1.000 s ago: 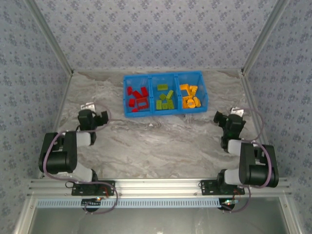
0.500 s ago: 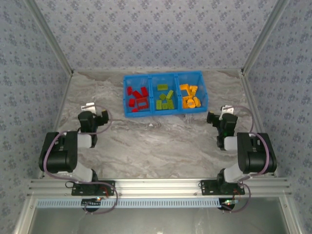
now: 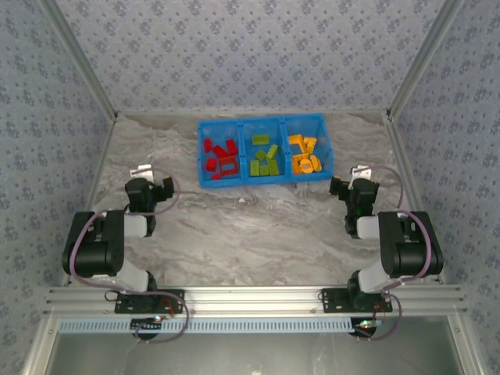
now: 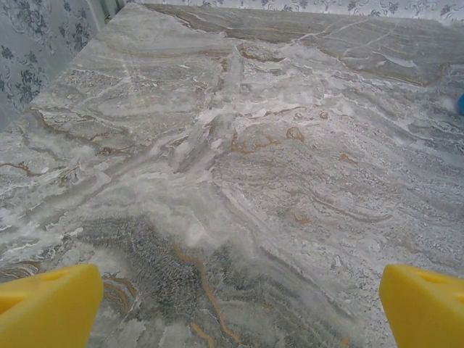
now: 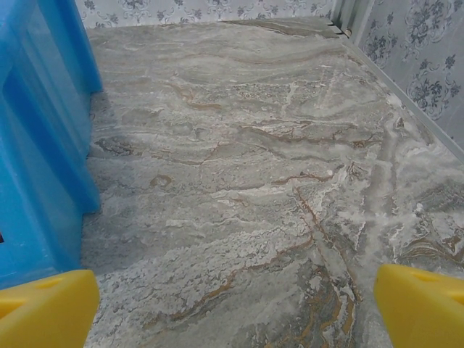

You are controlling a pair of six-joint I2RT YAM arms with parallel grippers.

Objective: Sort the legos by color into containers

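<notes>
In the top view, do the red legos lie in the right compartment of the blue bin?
No, the red legos lie in the left compartment of the blue bin; the right one holds the orange-yellow legos.

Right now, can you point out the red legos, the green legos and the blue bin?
red legos (image 3: 221,158): top external view, middle of the pile.
green legos (image 3: 263,162): top external view, middle of the pile.
blue bin (image 3: 262,119): top external view, far rim.
</notes>
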